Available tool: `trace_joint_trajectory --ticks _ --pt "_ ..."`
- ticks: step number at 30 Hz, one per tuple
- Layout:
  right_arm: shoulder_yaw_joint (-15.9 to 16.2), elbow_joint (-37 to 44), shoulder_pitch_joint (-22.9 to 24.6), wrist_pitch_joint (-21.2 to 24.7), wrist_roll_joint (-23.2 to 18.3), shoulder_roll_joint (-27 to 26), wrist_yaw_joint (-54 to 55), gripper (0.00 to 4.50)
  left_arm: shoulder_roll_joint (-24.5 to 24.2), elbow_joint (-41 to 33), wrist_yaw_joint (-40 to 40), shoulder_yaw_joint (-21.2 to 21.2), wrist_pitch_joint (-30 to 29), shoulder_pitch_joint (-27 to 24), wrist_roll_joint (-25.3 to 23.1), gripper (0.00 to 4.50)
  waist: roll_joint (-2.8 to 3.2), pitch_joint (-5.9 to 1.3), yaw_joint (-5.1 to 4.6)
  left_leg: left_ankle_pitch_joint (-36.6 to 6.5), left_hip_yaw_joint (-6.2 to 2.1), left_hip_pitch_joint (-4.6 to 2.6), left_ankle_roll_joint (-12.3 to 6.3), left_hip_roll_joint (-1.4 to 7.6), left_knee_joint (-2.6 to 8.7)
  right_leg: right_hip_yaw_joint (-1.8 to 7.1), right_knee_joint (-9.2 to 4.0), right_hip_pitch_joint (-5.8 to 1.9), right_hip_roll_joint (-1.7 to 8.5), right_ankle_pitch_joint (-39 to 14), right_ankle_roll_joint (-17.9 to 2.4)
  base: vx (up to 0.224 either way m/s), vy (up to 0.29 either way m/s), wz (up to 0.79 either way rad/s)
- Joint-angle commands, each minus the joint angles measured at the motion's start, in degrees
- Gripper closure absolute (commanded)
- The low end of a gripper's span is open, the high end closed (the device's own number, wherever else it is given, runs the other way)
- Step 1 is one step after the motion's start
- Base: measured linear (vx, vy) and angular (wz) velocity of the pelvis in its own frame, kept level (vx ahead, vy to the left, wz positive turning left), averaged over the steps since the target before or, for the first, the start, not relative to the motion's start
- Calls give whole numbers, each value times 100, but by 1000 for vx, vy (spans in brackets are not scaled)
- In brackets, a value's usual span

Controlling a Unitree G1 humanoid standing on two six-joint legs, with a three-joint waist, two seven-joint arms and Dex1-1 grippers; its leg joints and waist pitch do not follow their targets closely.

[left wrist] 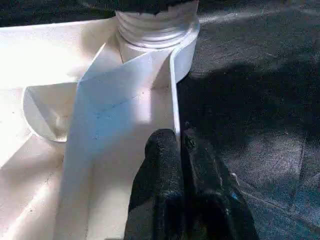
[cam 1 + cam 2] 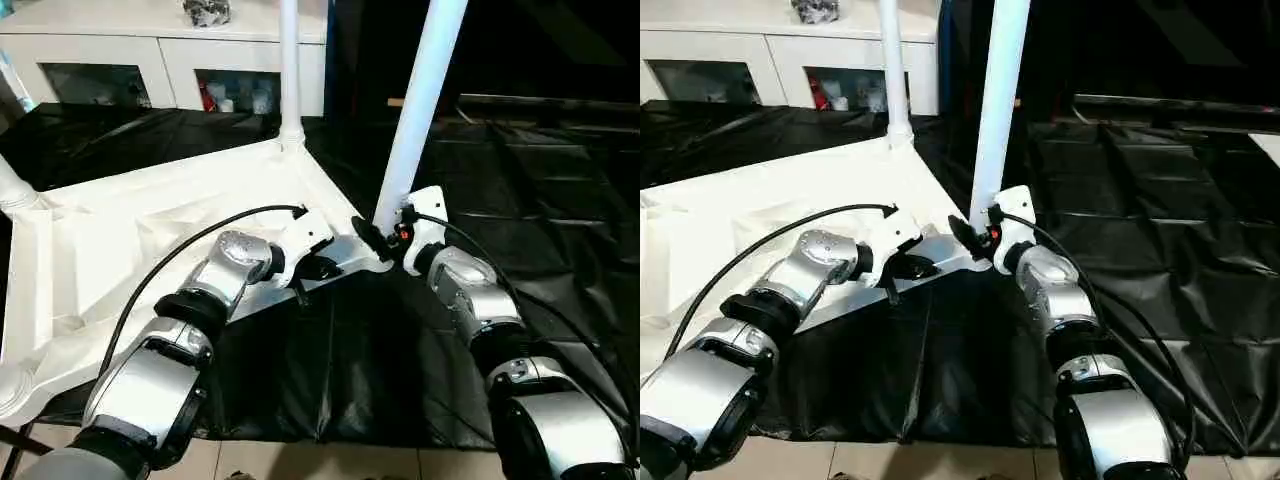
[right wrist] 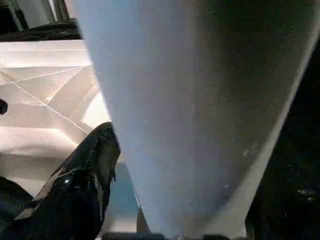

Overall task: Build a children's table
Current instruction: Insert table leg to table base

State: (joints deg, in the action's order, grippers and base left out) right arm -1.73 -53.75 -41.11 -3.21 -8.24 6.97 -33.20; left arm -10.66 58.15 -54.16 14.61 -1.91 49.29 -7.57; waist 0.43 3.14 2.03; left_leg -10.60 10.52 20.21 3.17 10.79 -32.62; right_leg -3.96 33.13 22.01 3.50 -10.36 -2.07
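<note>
Tabletop (image 2: 150, 230) white plastic, upside down on black sheet (image 2: 520, 190), ribbed underside up, round sockets at corners. Leg (image 2: 288, 70) upright in far corner socket; another leg (image 2: 415, 120) long, white, tapered, leaning in near-right corner socket. Left gripper (image 1: 177, 150) pinched shut on tabletop rim nr that corner. Right gripper (image 2: 385, 235) at leg base, fingers spread either side, grip unclear

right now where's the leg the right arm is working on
In the head views that leg stands tilted at the tabletop's near right corner, its base beside the right pincer, with the left pincer clamped on the rim nearby.
</note>
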Motion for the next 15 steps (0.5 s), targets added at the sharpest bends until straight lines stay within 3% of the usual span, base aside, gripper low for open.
trace_joint_trajectory --ticks 1,5,8,13,15 --pt "220 -111 118 71 127 -60 -187 52 -22 -194 -93 139 160 -61 -67 450 33 -336 5 -1363 -82 -65 -268 280 370 310 -418 -194 528 -1426 -1318 0 0 0" --pt "250 -75 116 9 134 28 -424 52 -83 -251 -360 169 286 -108 -40 450 35 -345 18 -1240 -78 -50 -307 295 367 299 -392 -220 524 -1260 -1359 0 0 0" --pt "328 91 167 -42 123 160 -935 52 -172 -332 -721 175 379 -157 33 450 36 -374 30 -959 -69 -12 -378 303 347 285 -321 -264 512 -776 -1439 0 0 0" --pt "432 387 268 -2 24 386 -1659 52 -356 -427 -1235 246 694 -227 66 450 34 -456 85 -379 -43 33 -685 303 257 275 -161 -298 500 389 -1631 0 0 0" --pt "498 529 332 62 -32 496 -2051 52 -455 -452 -1474 290 784 -262 71 450 32 -437 108 -324 -28 47 -834 300 243 267 -151 -277 492 572 -1669 0 0 0"
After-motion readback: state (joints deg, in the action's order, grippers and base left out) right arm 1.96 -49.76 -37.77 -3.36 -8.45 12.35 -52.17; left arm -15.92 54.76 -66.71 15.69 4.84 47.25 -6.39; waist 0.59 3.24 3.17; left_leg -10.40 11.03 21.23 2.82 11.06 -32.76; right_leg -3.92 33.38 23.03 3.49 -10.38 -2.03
